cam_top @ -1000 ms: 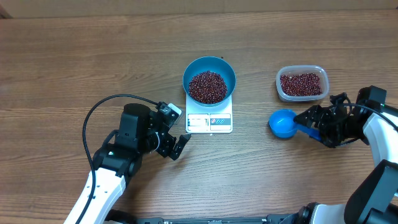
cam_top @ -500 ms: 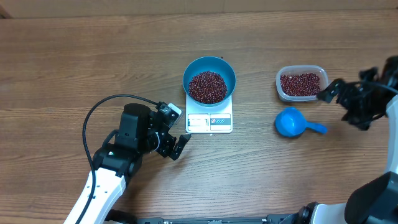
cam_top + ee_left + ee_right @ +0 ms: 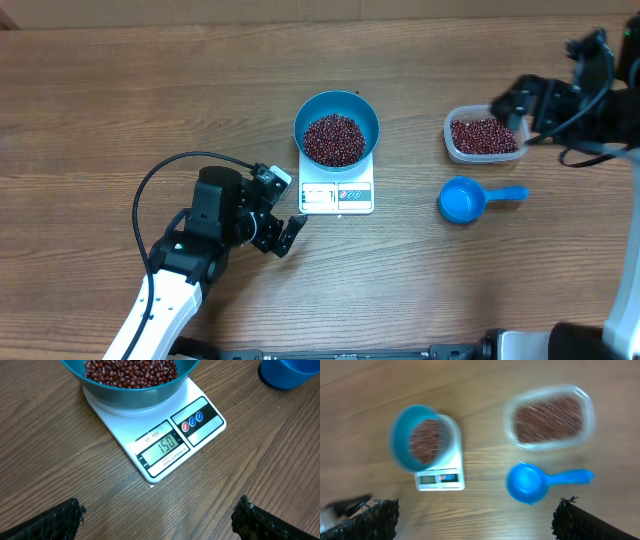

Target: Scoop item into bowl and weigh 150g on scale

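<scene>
On scale (image 3: pixel 337 197), bowl (image 3: pixel 371 124) of red-brown beans (image 3: pixel 334 139); L claw (image 3: pixel 157 519), R claw (image 3: pixel 475 517) splayed, empty

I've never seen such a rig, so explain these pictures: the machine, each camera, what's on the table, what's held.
Two robot arms work at a wooden table. One picture looks down from above; the other two come from cameras on each wrist. On the table: a white scale reading 150, a blue bowl of red-brown beans on it, a blue scoop, and a clear tub of more beans. The left pincer and right pincer are open, holding nothing.
</scene>
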### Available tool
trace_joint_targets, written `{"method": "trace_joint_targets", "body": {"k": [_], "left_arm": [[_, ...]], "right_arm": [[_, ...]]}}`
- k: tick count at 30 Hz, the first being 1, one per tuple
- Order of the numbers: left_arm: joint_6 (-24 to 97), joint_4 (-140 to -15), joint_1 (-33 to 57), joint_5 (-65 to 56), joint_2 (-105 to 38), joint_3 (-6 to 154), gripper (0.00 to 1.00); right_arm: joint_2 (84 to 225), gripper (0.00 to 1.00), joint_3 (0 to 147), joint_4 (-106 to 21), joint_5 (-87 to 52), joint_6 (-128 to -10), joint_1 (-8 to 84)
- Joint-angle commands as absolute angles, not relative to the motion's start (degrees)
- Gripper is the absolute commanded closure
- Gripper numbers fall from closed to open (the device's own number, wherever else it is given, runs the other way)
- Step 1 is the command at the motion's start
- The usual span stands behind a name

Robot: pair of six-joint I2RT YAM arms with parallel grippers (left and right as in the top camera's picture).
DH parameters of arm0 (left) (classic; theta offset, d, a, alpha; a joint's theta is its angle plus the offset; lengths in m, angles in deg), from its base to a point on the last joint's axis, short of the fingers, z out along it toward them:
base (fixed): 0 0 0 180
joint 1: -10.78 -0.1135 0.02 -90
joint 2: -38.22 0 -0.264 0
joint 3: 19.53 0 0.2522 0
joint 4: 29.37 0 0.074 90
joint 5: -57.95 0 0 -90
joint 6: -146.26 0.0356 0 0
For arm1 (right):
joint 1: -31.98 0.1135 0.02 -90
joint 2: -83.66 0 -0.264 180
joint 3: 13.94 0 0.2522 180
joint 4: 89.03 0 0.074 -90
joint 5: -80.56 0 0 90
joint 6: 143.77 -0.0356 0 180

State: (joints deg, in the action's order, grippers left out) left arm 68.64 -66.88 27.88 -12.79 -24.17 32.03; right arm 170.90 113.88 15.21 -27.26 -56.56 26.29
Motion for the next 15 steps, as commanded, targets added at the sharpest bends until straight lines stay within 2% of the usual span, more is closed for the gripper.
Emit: {"method": "trace_joint_targets", "body": {"k": [1, 5, 15], "left_arm": [[68.45, -66.69, 27.64, -12.98, -24.37, 31.75, 0.0], [68.45, -66.69, 27.64, -12.98, -24.37, 31.75, 0.01], [68.45, -66.69, 27.64, -12.98, -24.37, 31.75, 0.0]], "right_arm": [[167.6, 0.0, 116.31, 15.71, -27.96, -58.24, 31.97], [167.58, 0.0, 116.31, 15.91, -27.96, -58.48, 35.68], [166.66, 0.0, 116.29, 15.67, -26.65, -61.24, 36.65]]}}
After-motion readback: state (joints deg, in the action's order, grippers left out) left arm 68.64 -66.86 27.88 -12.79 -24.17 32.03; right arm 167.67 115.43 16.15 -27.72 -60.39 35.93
